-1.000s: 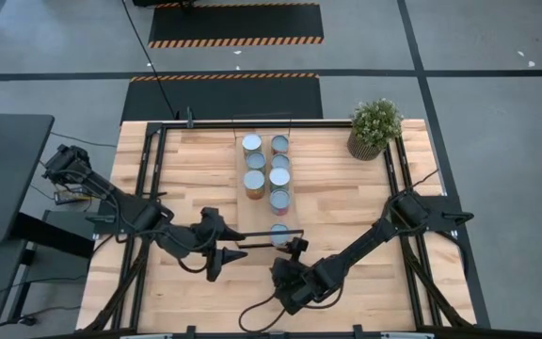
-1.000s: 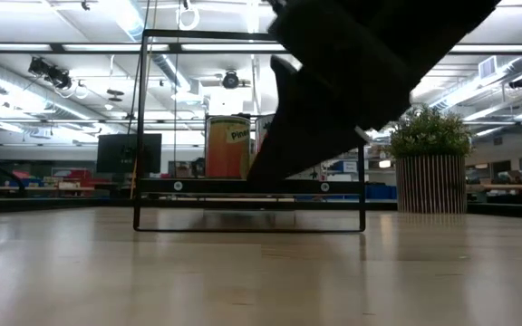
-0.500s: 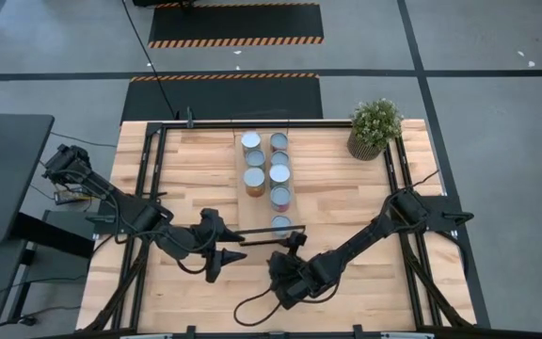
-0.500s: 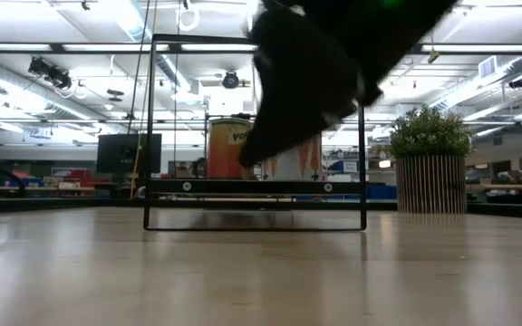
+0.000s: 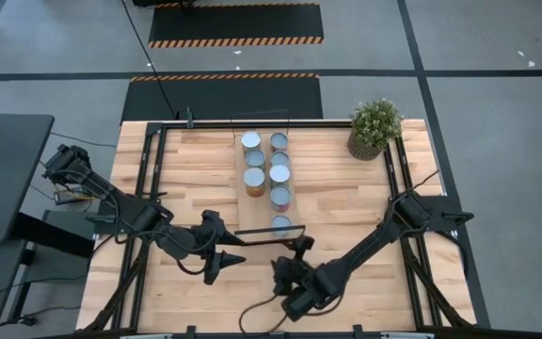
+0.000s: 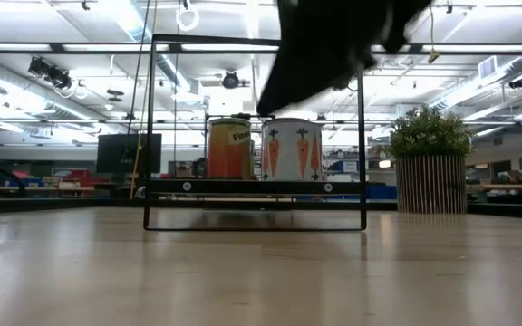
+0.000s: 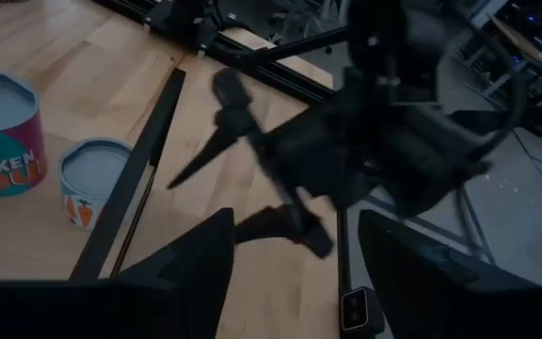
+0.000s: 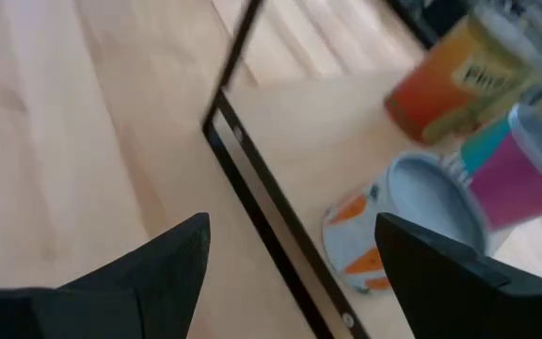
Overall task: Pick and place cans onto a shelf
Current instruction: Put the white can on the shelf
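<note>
The right gripper (image 5: 299,247) hangs over the near middle of the counter (image 5: 196,179), just near of the shelf's (image 5: 267,193) near wire end, its jaws spread wide and holding nothing. In the low view its dark bulk fills the top of the frame above the shelf. The left gripper (image 5: 237,258) sits a little to the left, also near of the shelf, pointing right toward the other arm, jaws partly open and empty.

The shelf runs from near to far up the middle of the counter, with black wire frames at both ends. On it stand eight cans (image 5: 278,176) in two columns. The nearest one, a white can with carrots (image 6: 295,150) and a pale top, stands alone at the near end on the right column, apart from both grippers. Just behind it to the left is an orange can (image 6: 229,149). The remaining cans line up toward the far end.

A potted plant (image 5: 374,128) stands at the counter's far right corner.
</note>
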`<state>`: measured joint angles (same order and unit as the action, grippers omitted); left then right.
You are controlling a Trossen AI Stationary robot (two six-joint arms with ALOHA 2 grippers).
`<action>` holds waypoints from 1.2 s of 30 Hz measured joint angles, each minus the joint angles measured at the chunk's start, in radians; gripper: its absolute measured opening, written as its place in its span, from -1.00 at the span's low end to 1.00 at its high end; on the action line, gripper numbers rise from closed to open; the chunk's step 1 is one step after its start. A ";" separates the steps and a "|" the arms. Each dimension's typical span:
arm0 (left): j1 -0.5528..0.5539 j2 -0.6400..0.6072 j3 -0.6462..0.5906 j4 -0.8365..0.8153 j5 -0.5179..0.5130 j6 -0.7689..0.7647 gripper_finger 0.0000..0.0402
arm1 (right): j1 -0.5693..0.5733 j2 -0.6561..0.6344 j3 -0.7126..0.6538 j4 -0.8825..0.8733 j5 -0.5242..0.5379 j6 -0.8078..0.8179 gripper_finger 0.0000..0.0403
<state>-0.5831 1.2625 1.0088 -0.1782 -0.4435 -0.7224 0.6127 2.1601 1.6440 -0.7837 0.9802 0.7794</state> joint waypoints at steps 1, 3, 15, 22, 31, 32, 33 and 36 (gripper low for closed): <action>0.000 0.000 0.000 -0.001 0.000 0.000 0.16 | -0.008 0.000 -0.015 0.005 -0.015 0.009 0.53; 0.000 0.000 0.000 -0.004 0.000 0.000 0.16 | -0.024 0.002 -0.035 0.018 -0.024 0.011 0.53; 0.000 0.000 0.000 -0.007 0.003 -0.001 0.16 | -0.108 0.002 -0.077 0.023 -0.056 -0.048 0.53; 0.000 0.000 0.000 -0.007 0.004 -0.007 0.16 | -0.103 -0.001 -0.074 0.018 -0.065 -0.039 0.53; 0.000 0.000 0.000 -0.008 0.048 -0.032 0.16 | 0.002 -0.015 0.029 -0.124 0.016 0.066 0.53; 0.000 0.000 0.000 -0.008 0.048 -0.031 0.16 | 0.012 -0.015 0.028 -0.125 0.039 0.067 0.53; 0.000 0.000 0.000 -0.008 0.048 -0.031 0.16 | 0.019 -0.015 0.020 -0.123 0.057 0.067 0.53; 0.000 0.000 0.000 -0.009 0.046 -0.031 0.16 | 0.025 -0.009 -0.014 -0.128 0.042 0.088 0.53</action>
<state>-0.5831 1.2625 1.0088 -0.1875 -0.3976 -0.7535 0.6378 2.1510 1.6304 -0.9121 1.0223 0.8675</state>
